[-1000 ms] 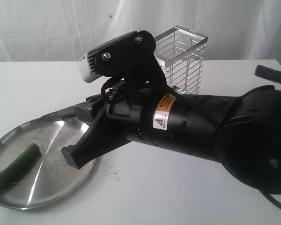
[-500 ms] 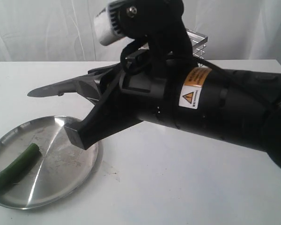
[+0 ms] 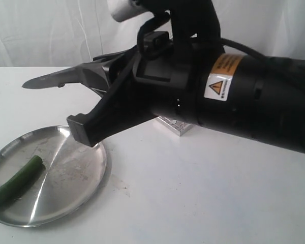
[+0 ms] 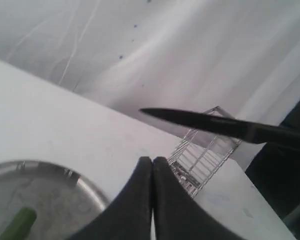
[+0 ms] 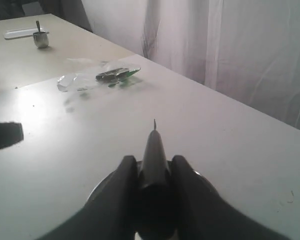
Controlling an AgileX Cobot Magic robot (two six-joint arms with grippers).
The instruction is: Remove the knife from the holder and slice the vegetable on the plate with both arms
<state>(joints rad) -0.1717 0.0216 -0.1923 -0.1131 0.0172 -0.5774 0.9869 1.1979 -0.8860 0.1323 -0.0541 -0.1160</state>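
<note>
My right gripper (image 3: 94, 101) is shut on the black handle of the knife (image 3: 51, 80). The dark blade points left, level, in the air above and behind the plate (image 3: 89, 175). In the right wrist view the knife (image 5: 154, 145) sits between the two fingers, with the plate rim (image 5: 99, 184) below them. The vegetable (image 3: 16, 181), a slim green cucumber, lies whole on the plate's left side. Only a bottom corner of the holder (image 3: 175, 126) shows behind the arm. My left gripper (image 4: 152, 161) is shut and empty. Its view takes in the knife (image 4: 215, 125), holder (image 4: 202, 157), plate (image 4: 87, 192) and cucumber (image 4: 20, 222).
White curtains hang behind the white table. In the right wrist view a clear plastic bag (image 5: 97, 77) with dark and green pieces lies far off, beyond it a small metal cup (image 5: 40, 39). A black shape (image 5: 5, 136) juts in at that view's edge.
The right arm has risen with the knife, lifting the blade from the plate's far rim to well above it. The holder is now almost hidden behind the arm.
</note>
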